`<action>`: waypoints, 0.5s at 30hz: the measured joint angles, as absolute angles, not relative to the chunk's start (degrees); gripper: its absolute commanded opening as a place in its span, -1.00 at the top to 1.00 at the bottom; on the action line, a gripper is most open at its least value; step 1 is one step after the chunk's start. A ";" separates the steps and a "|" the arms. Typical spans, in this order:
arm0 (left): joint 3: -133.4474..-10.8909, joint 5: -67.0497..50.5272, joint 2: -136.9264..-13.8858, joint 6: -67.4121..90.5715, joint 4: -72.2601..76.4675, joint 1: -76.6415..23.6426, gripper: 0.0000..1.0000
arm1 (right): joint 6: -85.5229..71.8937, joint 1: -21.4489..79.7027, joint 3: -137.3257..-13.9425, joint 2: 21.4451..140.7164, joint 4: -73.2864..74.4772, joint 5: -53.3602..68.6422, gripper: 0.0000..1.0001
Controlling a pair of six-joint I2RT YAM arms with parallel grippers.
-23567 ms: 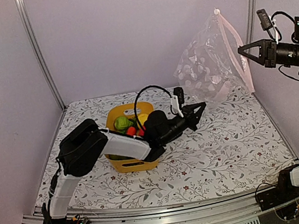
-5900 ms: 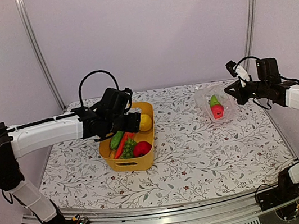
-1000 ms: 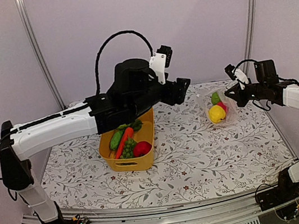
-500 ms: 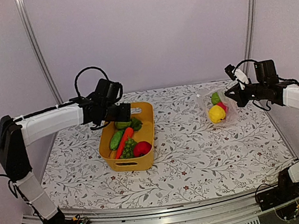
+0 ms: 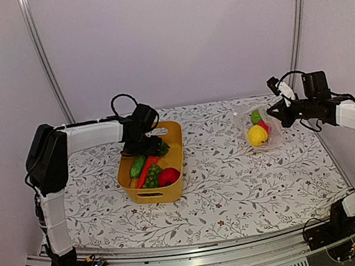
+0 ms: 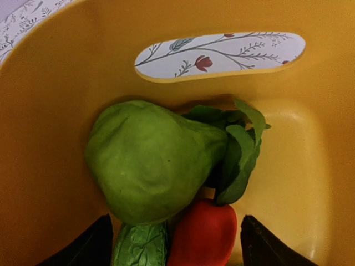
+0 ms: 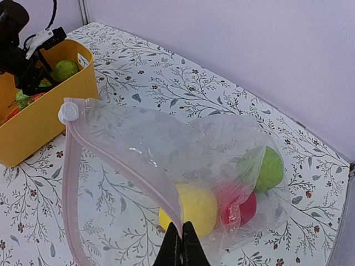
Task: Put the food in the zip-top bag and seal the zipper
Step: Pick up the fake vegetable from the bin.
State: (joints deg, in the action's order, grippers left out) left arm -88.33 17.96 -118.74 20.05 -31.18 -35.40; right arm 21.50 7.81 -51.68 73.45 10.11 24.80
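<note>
The clear zip-top bag (image 7: 166,138) lies at the table's right with its mouth held up. My right gripper (image 7: 181,239) is shut on its pink zipper (image 7: 105,152) strip. Inside the bag lie a yellow piece (image 7: 197,208), a red piece (image 7: 244,208) and a round green piece (image 7: 269,166). My left gripper (image 6: 175,246) hangs open inside the yellow tub (image 5: 173,191), at its far end. Just beyond its fingers sit a green pear-shaped piece (image 6: 150,160) and a leafy green one, with a red piece (image 6: 202,235) and a cucumber's end between the jaws, untouched.
The tub (image 6: 310,138) also holds an orange carrot (image 5: 146,170), the cucumber (image 5: 137,166) and a red fruit (image 5: 168,176). Its far wall has a handle slot (image 6: 219,52). Flowered cloth (image 5: 240,184) covers the table; metal frame posts (image 5: 44,59) stand at the back corners.
My left arm swung back from high over the table's middle and dropped into the tub's far end, jaws open. The right arm and the bag have come down.
</note>
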 measured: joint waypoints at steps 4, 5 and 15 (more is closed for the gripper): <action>-90.87 20.43 -120.81 21.10 -31.83 -35.20 -0.62 | 21.50 7.81 -51.68 73.45 10.28 24.80 1.00; -91.61 21.08 -121.36 21.17 -31.79 -35.14 -0.62 | 21.52 7.81 -51.68 73.45 10.28 24.80 1.00; -97.76 23.24 -126.93 20.93 -31.20 -34.52 -0.31 | 21.58 7.81 -51.68 73.47 10.31 24.82 1.00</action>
State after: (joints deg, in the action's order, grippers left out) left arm -97.76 23.24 -126.93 20.93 -31.20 -34.52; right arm 21.58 7.81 -51.68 73.47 10.31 24.82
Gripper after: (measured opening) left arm 0.707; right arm 0.008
